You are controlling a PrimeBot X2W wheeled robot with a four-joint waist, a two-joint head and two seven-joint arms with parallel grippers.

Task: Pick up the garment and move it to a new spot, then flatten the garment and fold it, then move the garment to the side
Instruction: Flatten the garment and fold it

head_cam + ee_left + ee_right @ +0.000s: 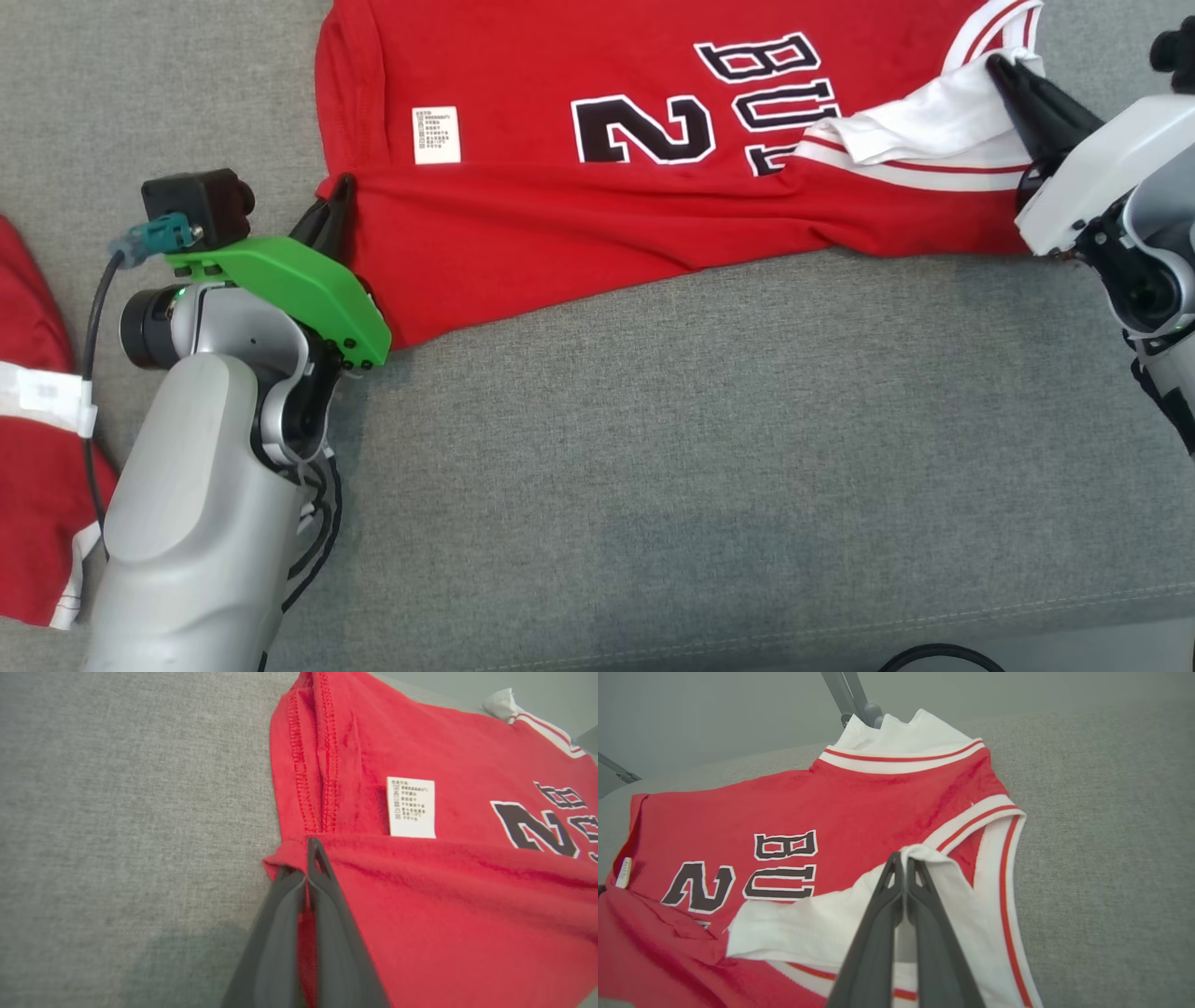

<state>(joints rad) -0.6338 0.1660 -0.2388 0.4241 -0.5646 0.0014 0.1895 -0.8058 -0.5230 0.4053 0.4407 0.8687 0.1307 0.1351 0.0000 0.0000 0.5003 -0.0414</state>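
The garment [579,224] is a red basketball jersey with white trim, black lettering and a white care label, spread on the grey cushion with its near long edge folded up over itself. My left gripper [340,191] is shut on the folded hem corner at the garment's left end; in the left wrist view my left gripper [312,845] pinches red cloth of the garment [444,896]. My right gripper [1004,67] is shut on the white sleeve at the right end; in the right wrist view my right gripper [903,858] clamps the white fabric of the garment [859,807].
A grey fabric cushion [709,448] carries everything. Another red and white garment [33,439] lies at the far left edge. A black cable [934,656] shows at the bottom edge. Metal legs [847,693] stand beyond the cushion in the right wrist view.
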